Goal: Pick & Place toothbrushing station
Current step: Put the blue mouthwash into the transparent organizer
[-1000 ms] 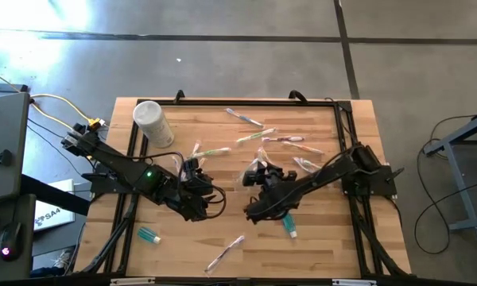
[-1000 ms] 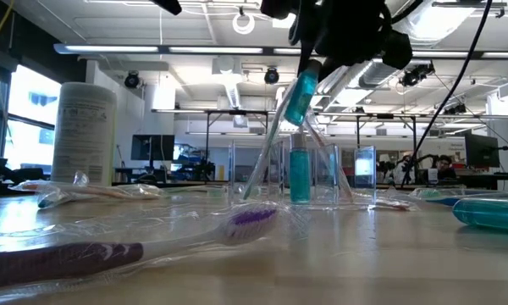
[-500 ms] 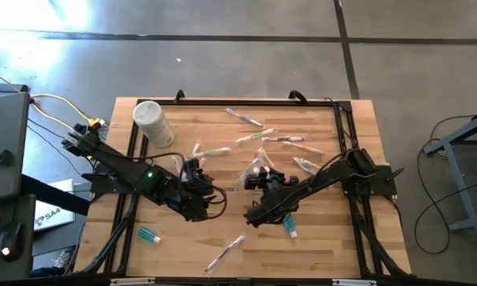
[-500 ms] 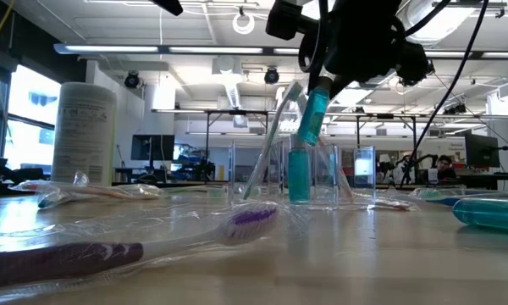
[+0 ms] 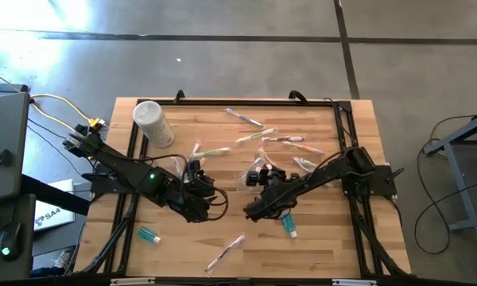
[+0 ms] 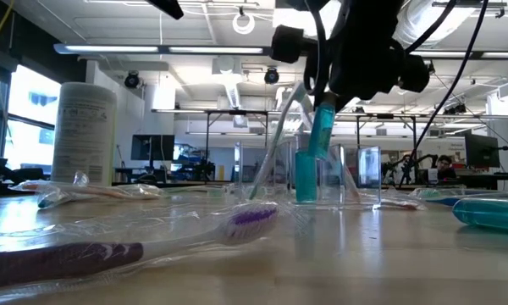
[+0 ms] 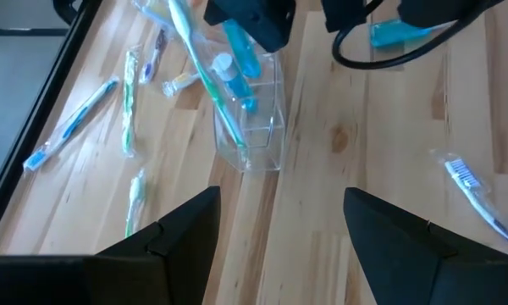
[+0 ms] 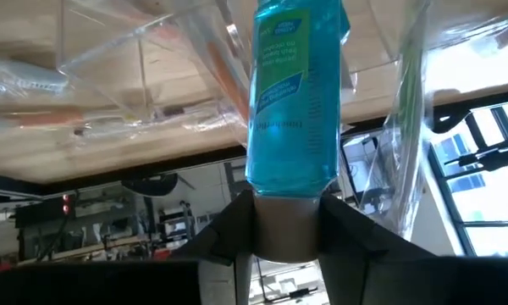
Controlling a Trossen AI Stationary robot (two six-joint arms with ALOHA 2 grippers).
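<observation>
Gripping a small blue bottle (image 8: 295, 102) by one end, your right gripper (image 5: 261, 172) hangs directly over the toothbrushing station (image 7: 252, 114), the clear boxy holder standing near the middle of the wooden table (image 5: 334, 238). Its fingers (image 8: 229, 229) are drawn narrow against the bottle, which tilts down from them into the holder. In the low view the bottle (image 6: 322, 127) leans just above a second blue bottle (image 6: 306, 176) already standing upright in the station (image 6: 322, 174), the two so close that you cannot tell whether they touch. A wrapped toothbrush (image 7: 199, 72) leans in the same holder, slanting out past its rim.

Your left gripper (image 5: 194, 169) waits well apart from the right one, the station lying ahead of it between the two grippers. Its fingers (image 7: 182, 233) stand wide, with nothing between them.

Beyond the right gripper, toward the far edge, several wrapped toothbrushes (image 5: 258, 135) lie scattered. On its near side a blue tube (image 5: 289, 226) rests on the wood close below the arm, another wrapped toothbrush (image 5: 225, 254) lies toward the front edge, and a second blue tube (image 5: 149, 235) sits nearer your left arm. A white cylindrical tub (image 5: 152, 122) stands at the far corner behind the left gripper.
</observation>
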